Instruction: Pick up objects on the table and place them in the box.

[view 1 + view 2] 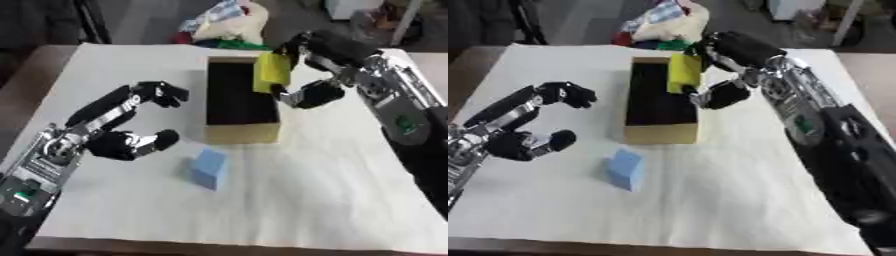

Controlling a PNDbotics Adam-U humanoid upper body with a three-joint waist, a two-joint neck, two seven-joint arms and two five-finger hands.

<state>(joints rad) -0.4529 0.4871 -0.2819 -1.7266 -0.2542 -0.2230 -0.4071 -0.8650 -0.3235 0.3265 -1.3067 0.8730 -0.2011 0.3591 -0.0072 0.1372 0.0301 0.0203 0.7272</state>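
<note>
At the left, the robot's left hand (122, 135) hovers over the white table covering (306, 200), its fingers (162, 94) curved forward and its thumb (153, 140) set well apart from them, so the hand is spread in a wide C and holds nothing. Just to its right and nearer the camera, a light blue block (208, 169) stands on the covering, apart from the hand and a little in front of the box's near wall. Past it, in the middle of the table, sits the open cardboard box (243, 132), long and narrow, its inside dark; whether anything lies in it cannot be told. At the box's far right corner a yellow block (272, 72) is held upright above the rim, partly over the dark opening. The right hand (732, 65) pinches that block: its fingers (293, 47) come down from above behind the block's top, and its thumb (306, 95) curls in below at the block's lower edge, beside the box's right wall. The right arm (398, 107), silver and black, runs from there to the right edge of the view. Beyond the far edge of the table lies a heap of coloured cloth or bags (223, 22).
</note>
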